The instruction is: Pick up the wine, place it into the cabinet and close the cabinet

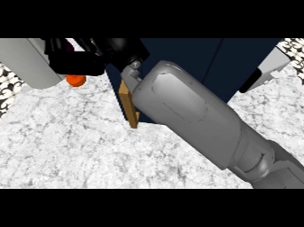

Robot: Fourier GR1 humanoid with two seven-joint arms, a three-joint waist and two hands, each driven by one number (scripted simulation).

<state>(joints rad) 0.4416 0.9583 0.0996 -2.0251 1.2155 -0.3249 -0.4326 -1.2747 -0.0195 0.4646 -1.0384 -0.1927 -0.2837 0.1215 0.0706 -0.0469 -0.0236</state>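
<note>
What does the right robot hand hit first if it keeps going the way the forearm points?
Most likely the dark navy cabinet. The right robot hand already sits at its front near the top of the view, beside the thin wooden door edge. Depth is unclear, so contact can't be confirmed.

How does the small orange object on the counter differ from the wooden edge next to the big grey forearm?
The orange object is small and rounded; the wooden edge is long, thin and straight. The orange object is bright orange and partly hidden under a black part at upper left; the wooden edge is tan and runs beside the right forearm. Both show above the speckled white counter.
</note>
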